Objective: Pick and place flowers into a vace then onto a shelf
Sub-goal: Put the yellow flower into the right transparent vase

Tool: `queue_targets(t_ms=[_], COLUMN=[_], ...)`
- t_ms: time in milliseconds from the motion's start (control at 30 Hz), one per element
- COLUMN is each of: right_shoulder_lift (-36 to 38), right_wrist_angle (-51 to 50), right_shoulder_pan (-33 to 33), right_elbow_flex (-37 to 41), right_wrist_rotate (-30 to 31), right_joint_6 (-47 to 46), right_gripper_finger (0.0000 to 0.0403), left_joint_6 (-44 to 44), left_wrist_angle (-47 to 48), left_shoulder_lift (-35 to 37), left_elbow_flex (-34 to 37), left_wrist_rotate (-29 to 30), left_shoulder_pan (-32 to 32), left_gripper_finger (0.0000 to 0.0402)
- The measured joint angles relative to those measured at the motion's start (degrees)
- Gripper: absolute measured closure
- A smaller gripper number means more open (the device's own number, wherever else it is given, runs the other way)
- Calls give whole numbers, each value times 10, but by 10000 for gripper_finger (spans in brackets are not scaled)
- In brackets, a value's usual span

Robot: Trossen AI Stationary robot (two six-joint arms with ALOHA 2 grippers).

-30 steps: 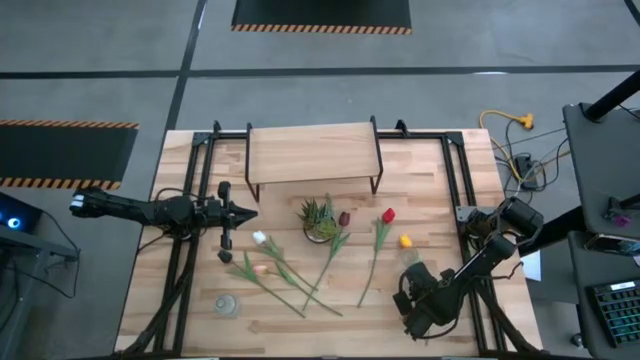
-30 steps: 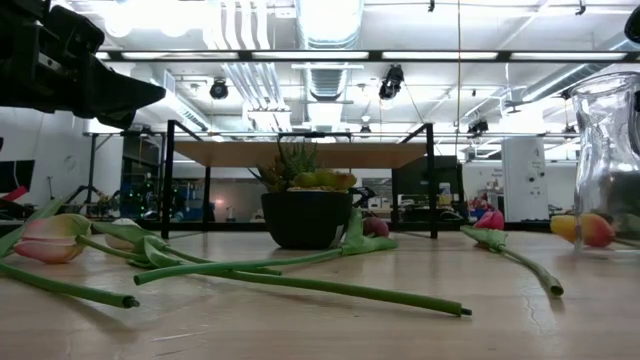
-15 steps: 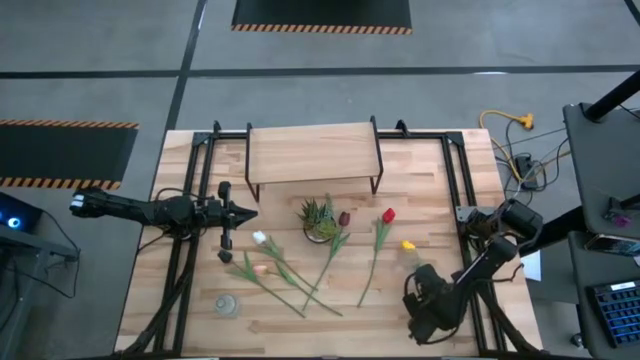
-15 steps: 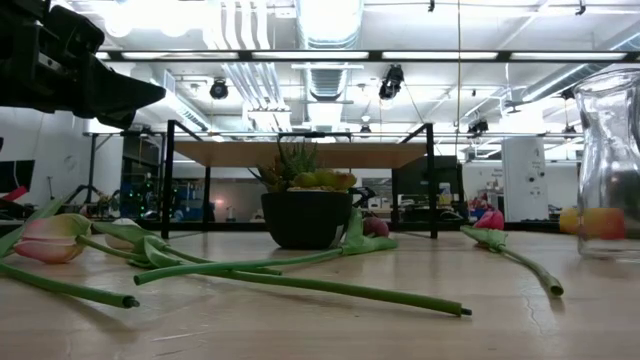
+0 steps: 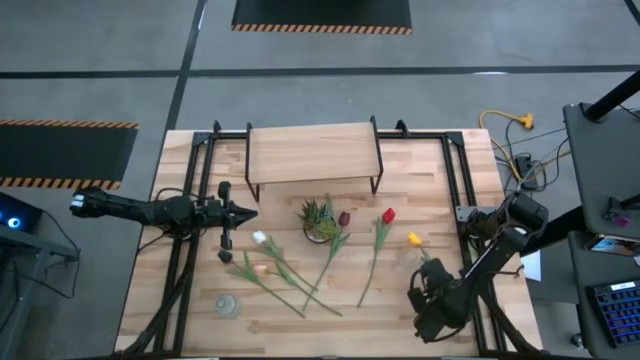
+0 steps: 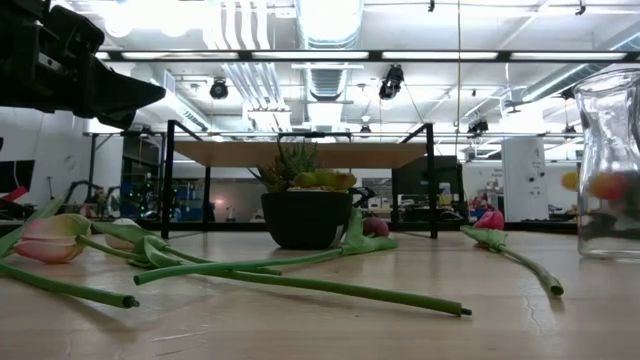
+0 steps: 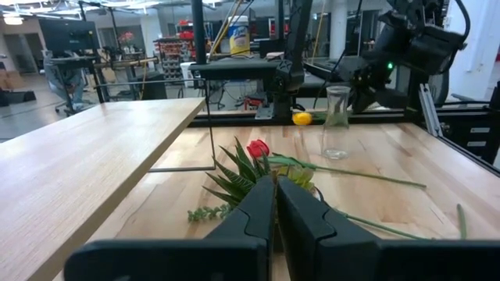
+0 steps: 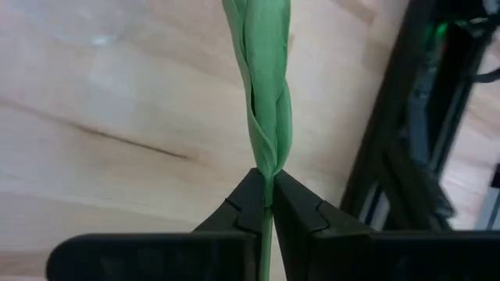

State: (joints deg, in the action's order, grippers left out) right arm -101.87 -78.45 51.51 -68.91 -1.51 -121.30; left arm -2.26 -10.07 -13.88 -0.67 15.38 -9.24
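My right gripper (image 8: 269, 187) is at the table's near right and is shut on the yellow tulip, whose head (image 5: 413, 239) shows raised behind the clear glass vase (image 6: 610, 165) in the low view. The vase (image 7: 336, 123) stands upright on the table beside that head (image 7: 301, 118). White (image 5: 260, 238), pink (image 5: 262, 269), maroon (image 5: 344, 217) and red (image 5: 388, 215) tulips lie flat on the table. The shelf (image 5: 312, 153) stands at the far middle. My left gripper (image 5: 247, 212) hovers shut, left of the tulips. My right gripper pinches the yellow tulip's thin green stem (image 8: 268, 176) between its two fingers, just below where a leaf wraps the stem. The fingers lie across the stem. The head end (image 6: 600, 185) is off the table.
A small spiky potted plant (image 5: 318, 220) stands mid-table among the tulips. A small round glass object (image 5: 227, 304) sits near the near left corner. Black frame rails run along both table sides. There is bare wood between the shelf legs and the plant.
My right gripper has moved a little toward the table's right edge and has shut on the yellow tulip. The tulip's head has risen from the table top beside the vase to about mid-height of the vase in the low view.
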Motion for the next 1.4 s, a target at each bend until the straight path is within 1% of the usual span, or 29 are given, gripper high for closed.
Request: queue_targets(t_ms=[167,333,367,467,533,633,867,933,1067,1233,1333,1400], right_shoulder_lift=[22,38,45,70,87,111,144,149,162,178,189,198], right_wrist_angle=[-48,-118,-114,-117,-115,-115,-116,-116,-115,-111,-100,-78], right_shoulder_pan=[0,0,0,1,1,1,1,1,1,1,1,1], right_elbow_flex=[-30,-68,-73,-85,-89,-90,-87,-87,-87,-87,-87,-86], right_wrist_rotate=[1,3,11,64,86,107,127,147,213,358,434,490], right_joint_6=[0,-3,1,11,10,9,28,41,73,109,146,187], right_gripper_finger=[390,390,390,390,390,390,390,390,390,390,390,390], left_joint_6=[0,0,0,0,0,0,0,0,0,0,0,0], left_wrist_angle=[0,0,0,0,0,0,0,0,0,0,0,0], left_shoulder_lift=[0,0,0,0,0,0,0,0,0,0,0,0], left_elbow_flex=[0,0,0,0,0,0,0,0,0,0,0,0], left_wrist_rotate=[0,0,0,0,0,0,0,0,0,0,0,0], left_shoulder_pan=[0,0,0,0,0,0,0,0,0,0,0,0], left_gripper_finger=[402,402,402,402,402,402,402,402,402,402,402,402])
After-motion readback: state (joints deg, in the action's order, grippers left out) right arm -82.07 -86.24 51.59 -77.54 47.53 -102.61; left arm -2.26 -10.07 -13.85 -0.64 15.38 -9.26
